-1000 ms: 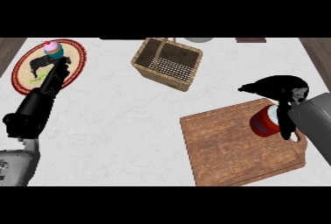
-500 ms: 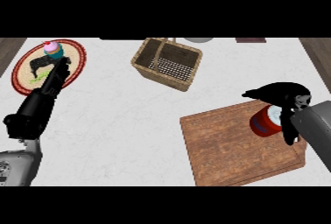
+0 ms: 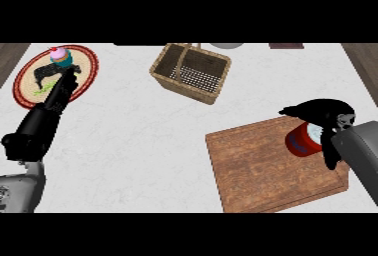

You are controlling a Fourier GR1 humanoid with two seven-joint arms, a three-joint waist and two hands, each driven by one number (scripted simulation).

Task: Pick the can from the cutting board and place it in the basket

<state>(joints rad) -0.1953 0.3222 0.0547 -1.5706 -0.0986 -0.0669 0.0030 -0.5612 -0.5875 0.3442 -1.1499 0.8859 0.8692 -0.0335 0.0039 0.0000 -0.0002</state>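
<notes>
The red can stands upright at the far right part of the wooden cutting board. My right hand arches over the can's far side, fingers stretched out past its top, and the thumb runs down its right side. The hand hides part of the can. The wicker basket sits at the back centre, apart from the board and holding nothing I can see. My left hand rests open over a plate at the far left.
A red-rimmed plate at the back left holds a small colourful item and has grass printed on it. A pale bowl and a dark flat object lie along the back edge. White counter lies between board and basket.
My right hand has come down slightly and closed in over the can. The can, the board and the left arm have stayed put.
</notes>
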